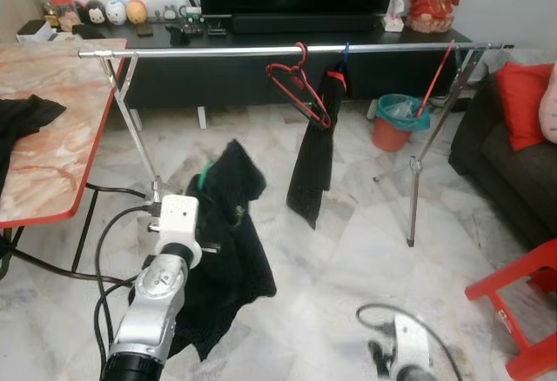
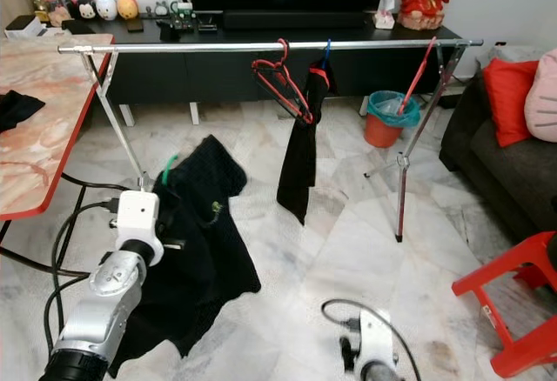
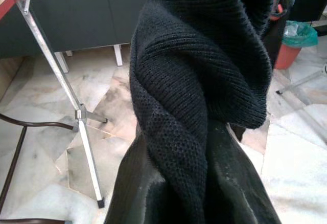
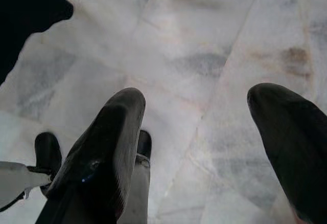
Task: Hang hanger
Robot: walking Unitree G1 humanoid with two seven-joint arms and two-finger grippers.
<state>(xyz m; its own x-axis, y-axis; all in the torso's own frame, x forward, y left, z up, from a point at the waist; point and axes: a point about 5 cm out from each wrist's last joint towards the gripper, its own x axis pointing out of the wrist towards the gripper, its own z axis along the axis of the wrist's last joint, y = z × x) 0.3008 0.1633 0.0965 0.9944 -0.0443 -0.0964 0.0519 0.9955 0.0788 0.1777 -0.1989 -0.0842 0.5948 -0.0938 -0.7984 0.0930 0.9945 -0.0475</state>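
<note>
A silver clothes rail (image 1: pixel 218 50) spans the room ahead at chest height. On it hang an empty red hanger (image 1: pixel 298 90) and, right beside that, a black garment on a blue hook (image 1: pixel 315 150). My left gripper (image 3: pixel 184 183) is raised below the rail's left half, shut on a black knit garment (image 1: pixel 228 250) that drapes down over it. A green hanger tip (image 1: pixel 204 175) pokes out at the garment's top. Well above the floor, my right gripper (image 4: pixel 199 147) hangs open over bare marble tiles.
A marble-topped table with a red edge (image 1: pixel 52 146) stands at the left with dark metal legs under it. The rack's legs (image 1: pixel 412 172) splay onto the floor. A red bin (image 1: pixel 393 124), a dark sofa (image 1: pixel 509 168) and a red stool (image 1: pixel 522 307) are at the right.
</note>
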